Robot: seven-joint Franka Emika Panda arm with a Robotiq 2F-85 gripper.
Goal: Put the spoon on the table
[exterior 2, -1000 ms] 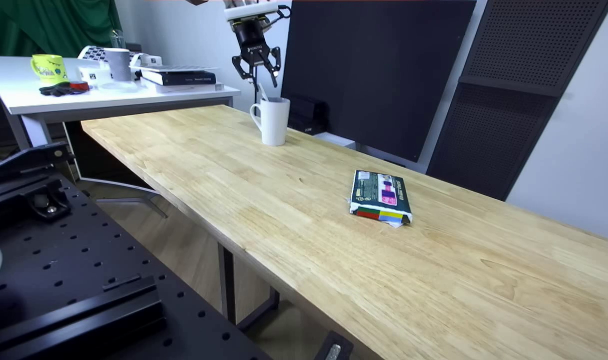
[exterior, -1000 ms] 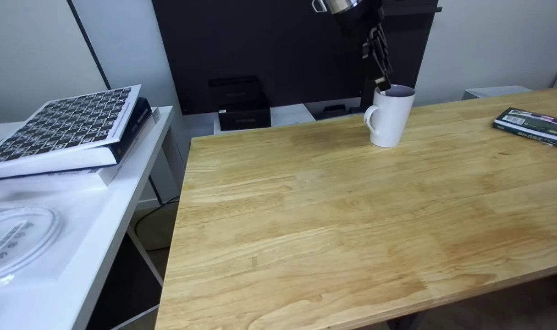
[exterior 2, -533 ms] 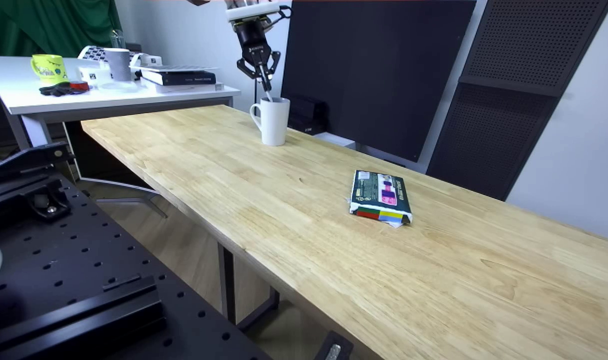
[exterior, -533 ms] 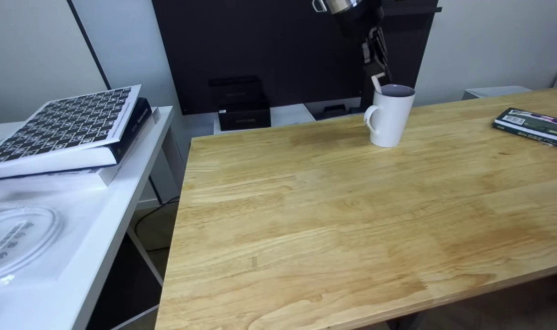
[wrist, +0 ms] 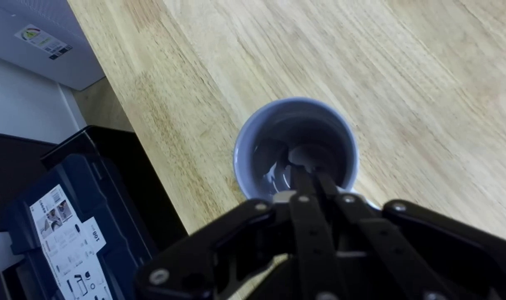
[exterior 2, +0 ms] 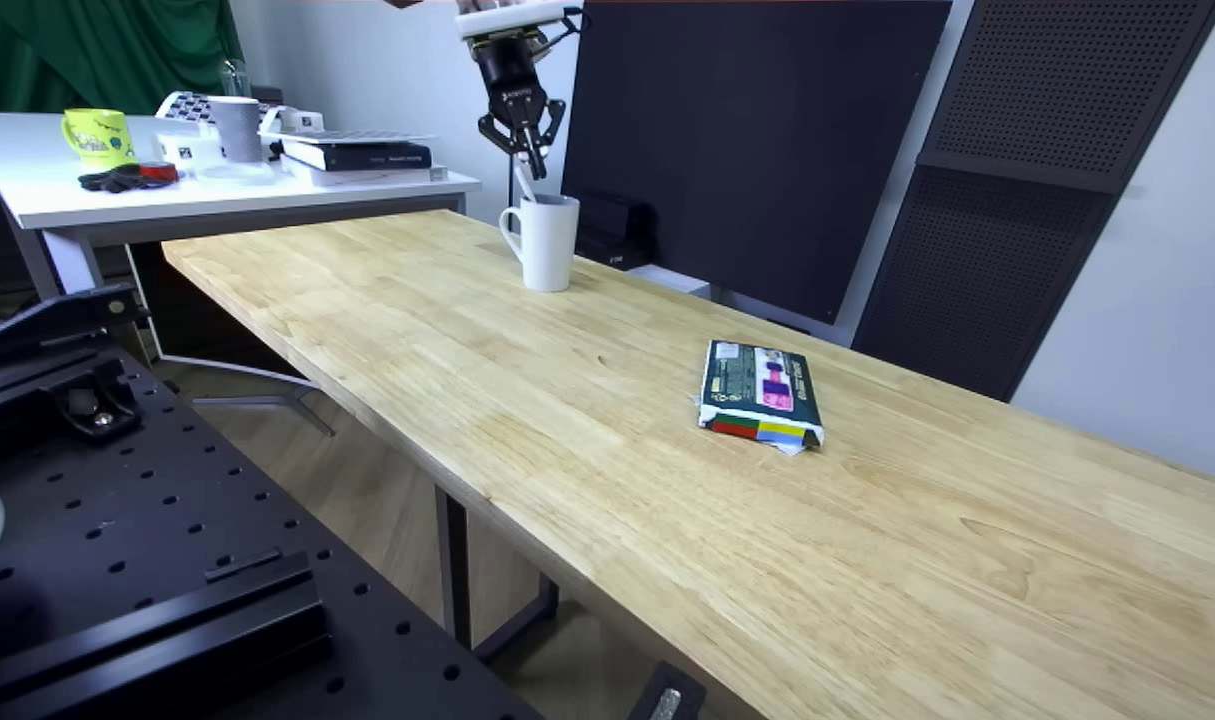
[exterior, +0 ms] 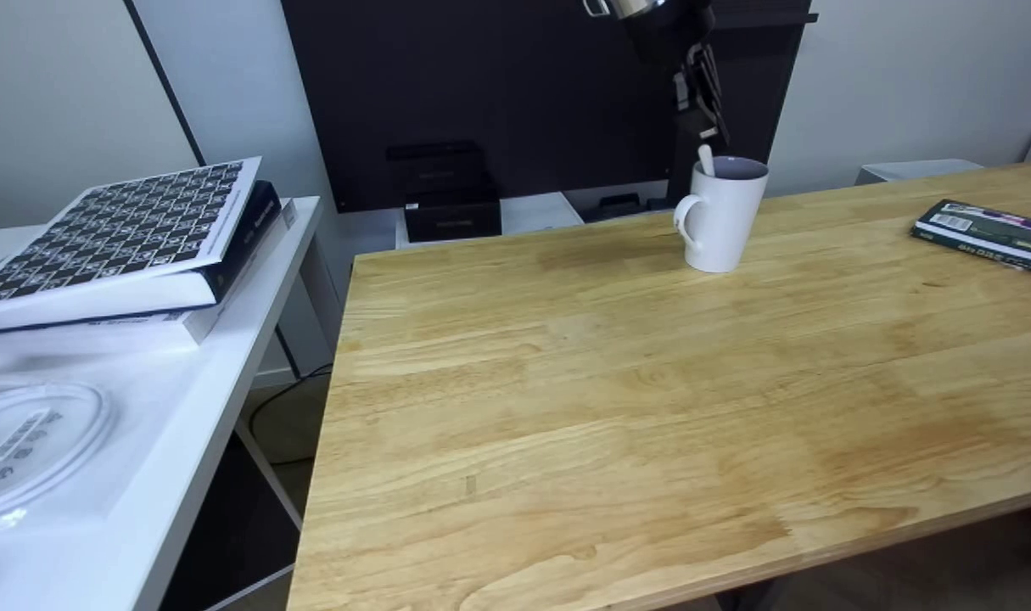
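The pale spoon (exterior: 706,159) stands tilted in the white mug (exterior: 727,225), its handle end above the rim. In an exterior view the spoon (exterior 2: 524,184) leans towards the mug's handle side. The mug stands upright at the back edge of the wooden table (exterior: 608,407). My gripper (exterior 2: 537,172) is just above the mug, fingers nearly together, beside the spoon's handle and apart from it. In the wrist view the gripper (wrist: 311,171) covers the near part of the mug (wrist: 243,141) and hides the spoon's handle. A pale shape inside may be its bowl.
A dark green package (exterior 2: 762,390) lies on the table, further along from the mug. A white side table (exterior: 188,399) bears stacked books (exterior: 116,225). In the wrist view a dark blue case (wrist: 107,208) stands beyond the table's edge.
The gripper was open above the mug one second ago, then closed around the spoon's handle. Now it is a little higher, and the handle has come away and leans beside the fingers.
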